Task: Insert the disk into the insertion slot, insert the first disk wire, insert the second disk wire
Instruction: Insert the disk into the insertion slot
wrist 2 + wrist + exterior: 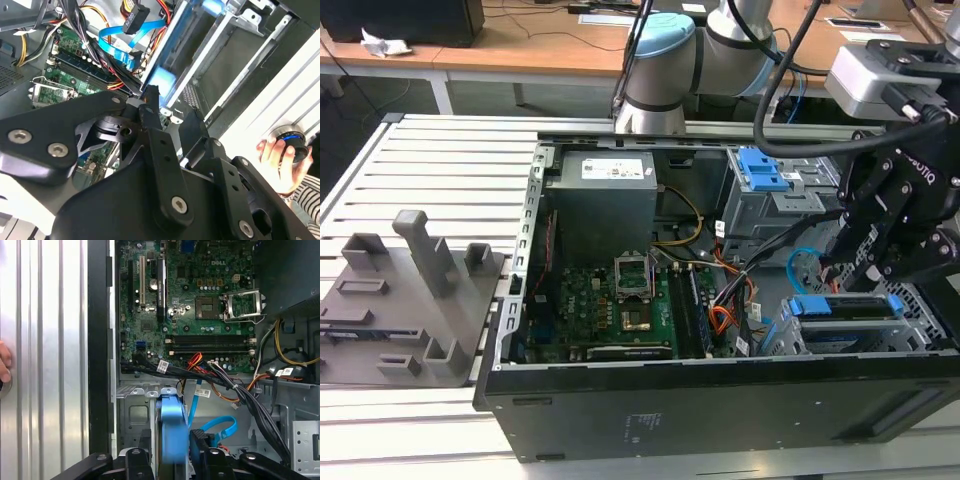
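Observation:
The disk (844, 306), silver in a bright blue carrier, stands on edge at the top of the insertion slot (926, 322), a grey perforated cage at the case's corner on the exterior view's right. My black gripper (865, 278) comes down on it from above. In the first wrist view the blue carrier (172, 432) sits edge-on between my fingers (206, 452), which are part open. The light blue second disk wire (222, 426) loops just beside it, its dark plug (135, 20) hanging free. The red and orange first disk wire (194, 361) trails across towards the motherboard.
A taller grey bay with a blue latch (760, 170) stands behind the cage. The power supply (600, 205) and motherboard (610, 300) take up the case's other half. A grey fixture plate (410, 300) lies outside it. A person's hand (277, 155) rests on a knob near the case.

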### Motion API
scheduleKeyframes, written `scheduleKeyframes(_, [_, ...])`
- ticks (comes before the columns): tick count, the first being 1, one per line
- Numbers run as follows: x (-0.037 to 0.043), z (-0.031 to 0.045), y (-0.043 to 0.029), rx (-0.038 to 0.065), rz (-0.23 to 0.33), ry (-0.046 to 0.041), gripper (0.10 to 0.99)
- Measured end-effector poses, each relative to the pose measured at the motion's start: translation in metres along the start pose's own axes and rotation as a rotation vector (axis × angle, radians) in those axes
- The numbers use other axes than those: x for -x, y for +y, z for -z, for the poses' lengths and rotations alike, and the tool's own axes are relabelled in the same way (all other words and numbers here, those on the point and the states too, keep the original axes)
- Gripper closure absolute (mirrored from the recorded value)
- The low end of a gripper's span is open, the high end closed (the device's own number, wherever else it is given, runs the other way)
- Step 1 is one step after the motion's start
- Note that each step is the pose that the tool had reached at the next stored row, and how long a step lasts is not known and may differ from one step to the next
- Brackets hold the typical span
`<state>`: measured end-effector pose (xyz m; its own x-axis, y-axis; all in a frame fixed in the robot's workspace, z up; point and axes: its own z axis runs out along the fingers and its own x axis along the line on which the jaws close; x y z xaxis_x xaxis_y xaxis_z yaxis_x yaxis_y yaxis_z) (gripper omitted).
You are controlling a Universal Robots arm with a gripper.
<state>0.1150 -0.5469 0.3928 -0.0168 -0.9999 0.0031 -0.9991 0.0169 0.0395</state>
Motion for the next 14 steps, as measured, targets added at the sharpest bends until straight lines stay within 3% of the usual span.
scheduleKeyframes(7, [0.0000,-0.0001,0.0000,0.000,0.000,0.0002,0.667])
scheduleKeyframes(9, [0.0000,-0.0002,0.0000,0.000,0.000,0.0003,0.792])
scheduleKeyframes(10, [0.0000,-0.0002,0.0000,0.000,0.000,0.0002,0.792])
scheduleKeyframes(13, [0.0000,-0.0003,0.0000,0.000,0.000,0.0002,0.973])
scheduleKeyframes(14, [0.0000,-0.0003,0.0000,0.000,0.000,0.0002,0.973])
